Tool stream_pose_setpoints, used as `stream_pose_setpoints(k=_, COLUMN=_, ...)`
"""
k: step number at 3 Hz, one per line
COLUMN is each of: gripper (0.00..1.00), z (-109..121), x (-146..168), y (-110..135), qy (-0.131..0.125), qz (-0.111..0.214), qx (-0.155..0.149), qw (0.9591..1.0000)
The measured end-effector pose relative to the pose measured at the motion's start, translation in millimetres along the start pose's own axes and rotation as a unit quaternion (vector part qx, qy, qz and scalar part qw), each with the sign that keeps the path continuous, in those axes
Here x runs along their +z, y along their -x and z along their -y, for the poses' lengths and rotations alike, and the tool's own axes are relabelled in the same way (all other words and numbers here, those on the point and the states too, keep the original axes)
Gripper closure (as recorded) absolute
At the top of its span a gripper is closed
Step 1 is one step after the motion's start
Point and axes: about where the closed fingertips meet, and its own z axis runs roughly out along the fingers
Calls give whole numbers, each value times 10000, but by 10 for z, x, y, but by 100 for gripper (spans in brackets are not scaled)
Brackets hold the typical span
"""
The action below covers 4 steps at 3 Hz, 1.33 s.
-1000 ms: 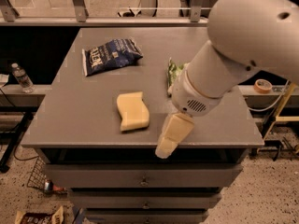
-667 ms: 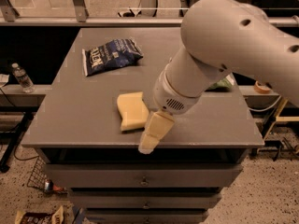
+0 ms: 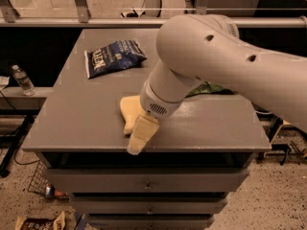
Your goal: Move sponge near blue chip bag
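In the camera view, the sponge (image 3: 128, 110) is seen on the worktop (image 3: 81, 123) near the front edge, partly hidden by the arm, its long axis running roughly 12 to 6 o'clock. The gripper (image 3: 140, 138) is placed at 5 o'clock of it, overlapping it. Contact cannot be confirmed, but the gripper is open. The blue chip bag (image 3: 112, 56) lies well apart, at 11 o'clock from the sponge, so travel that way is judged necessary.

The sponge (image 3: 128, 109) was pale yellow, the bag (image 3: 112, 56) navy with white lettering. The yellowish hand (image 3: 139, 139) hung over the front of the grey table (image 3: 81, 119).
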Motion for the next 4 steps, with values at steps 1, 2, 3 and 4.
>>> stream_pose_setpoints(k=1, gripper=18, z=72, x=52, y=-30, qy=-40, qz=-48, qx=92, qw=9999)
stream_pose_setpoints(k=2, gripper=41, z=165, x=14, y=-52, qy=-68, qz=-20, qx=139, qw=9999)
stream_pose_setpoints(k=3, gripper=64, z=249, x=-70, y=-45, qy=-84, qz=86, qx=142, qw=9998)
stream_pose_setpoints(k=4, gripper=87, z=359, x=-243, y=-1, qy=-130, qz=371, qx=116, qw=9992)
